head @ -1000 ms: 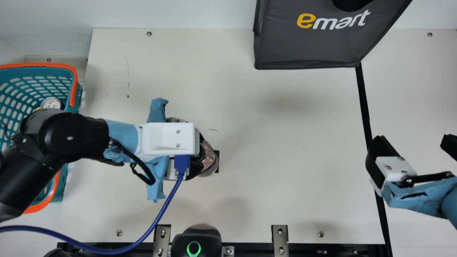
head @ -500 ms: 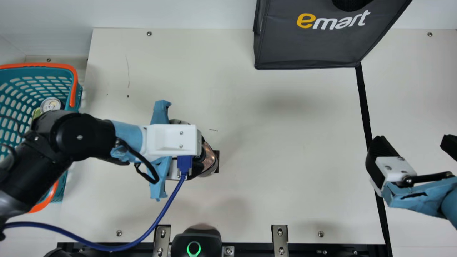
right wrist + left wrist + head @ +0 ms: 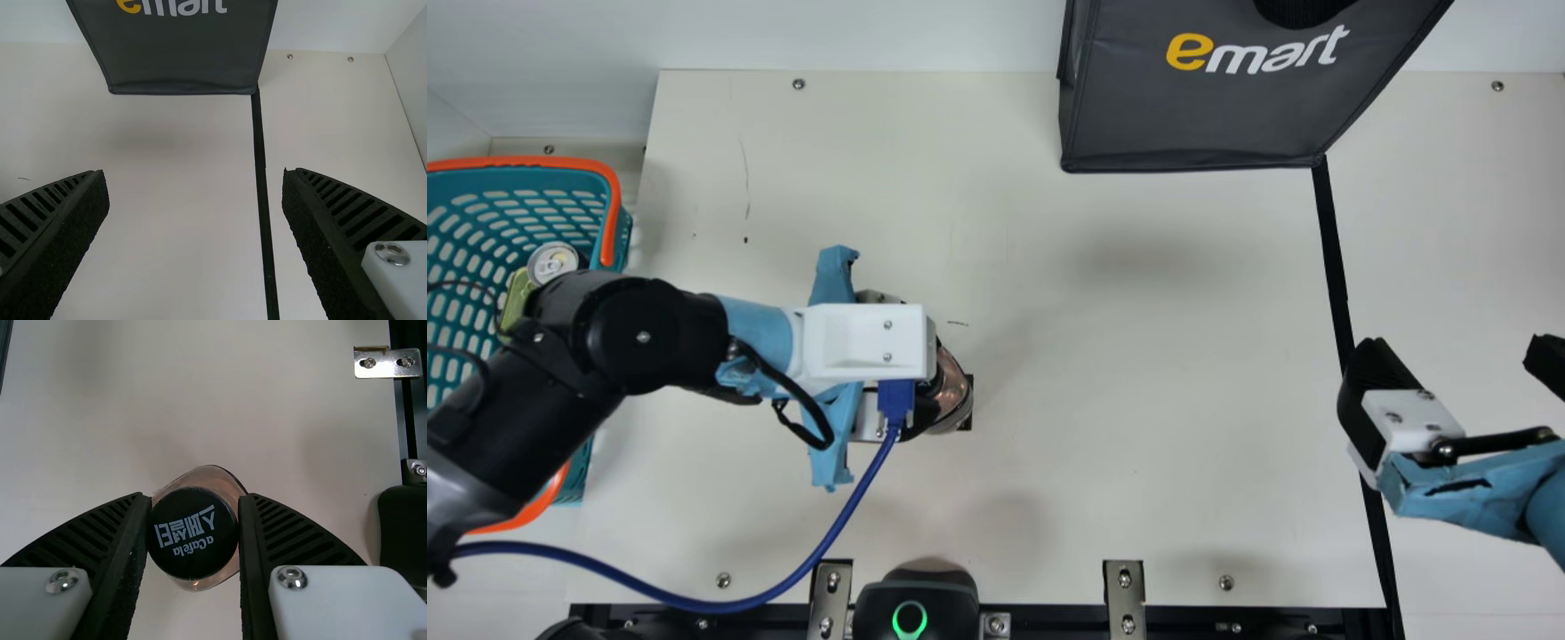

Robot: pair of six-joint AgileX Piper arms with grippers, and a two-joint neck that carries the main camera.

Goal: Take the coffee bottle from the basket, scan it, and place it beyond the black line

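Left hand (image 3: 869, 418) pinches the coffee bottle (image 3: 953, 396) from both sides at its black cap. Bottle sits between basket (image 3: 534, 162) and black line (image 3: 1334, 258), nearer the basket. Right hand (image 3: 1454, 353) spread, nothing between its fingers, over by the line.

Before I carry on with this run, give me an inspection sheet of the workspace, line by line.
Surface: table has faint scratches and small dark marks.
Job's things: bottle gripped at its cap, left of black line; basket at left, can inside; scanner shows green ring.
Clutter: bag at back, by the line's far end.
Grippers: left gripper, jaws shut on bottle; right gripper, jaws open, holding nothing.
Cables: blue cable loops over near-left edge.
Surroundings: white wall behind.
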